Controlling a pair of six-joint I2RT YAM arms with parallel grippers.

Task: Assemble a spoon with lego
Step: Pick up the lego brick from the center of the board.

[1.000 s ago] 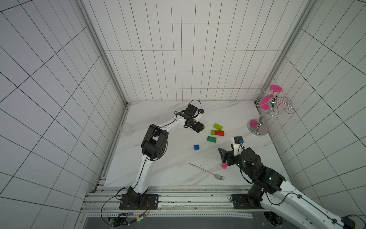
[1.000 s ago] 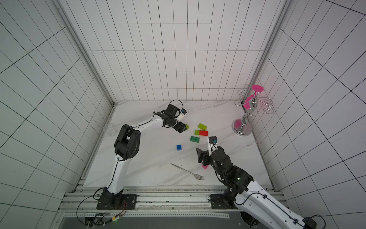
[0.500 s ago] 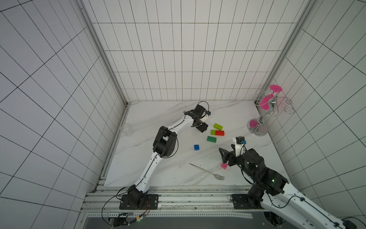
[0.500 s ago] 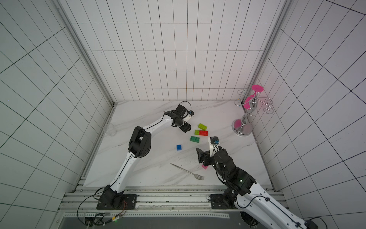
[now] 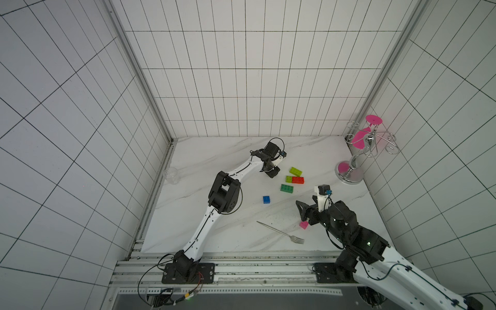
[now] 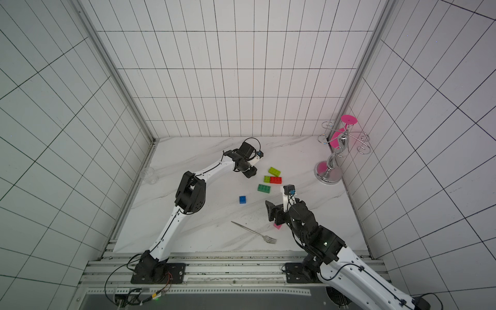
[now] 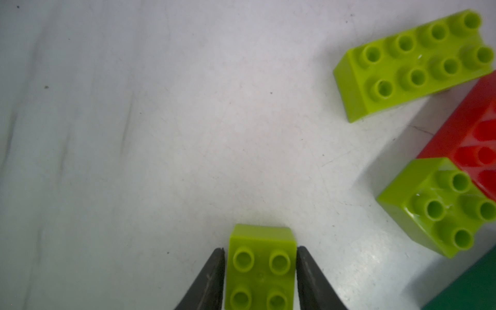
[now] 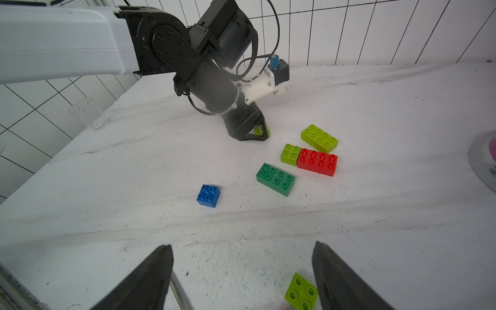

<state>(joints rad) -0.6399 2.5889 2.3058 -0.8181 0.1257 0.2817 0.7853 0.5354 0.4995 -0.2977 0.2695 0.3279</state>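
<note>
Left jaws around small lime brick (image 7: 261,268)

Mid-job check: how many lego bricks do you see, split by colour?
Red brick: 1
Dark green brick: 1
Blue brick: 1
Pink brick: 1
Lime: 4 (long brick, neighbour square beside the red, gripped square in left tool, stray square by right tool)
Total: 8

1. Small lime green square plastic brick (image 7: 260,268), between the black fingers (image 7: 209,281) of the left gripper (image 7: 260,248).
2. Past that gripper: lime green rectangular plastic brick (image 7: 413,64), red rectangular plastic brick (image 8: 317,161), second lime square brick (image 8: 290,154), dark green rectangular plastic brick (image 8: 275,179).
3. Blue square plastic brick (image 8: 208,195), between the grippers.
4. Beside the black right gripper (image 8: 243,244): third lime square brick (image 8: 302,291), small pink plastic brick (image 5: 304,225).
5. White marble-patterned bench (image 5: 214,166), grey-veined.
</note>
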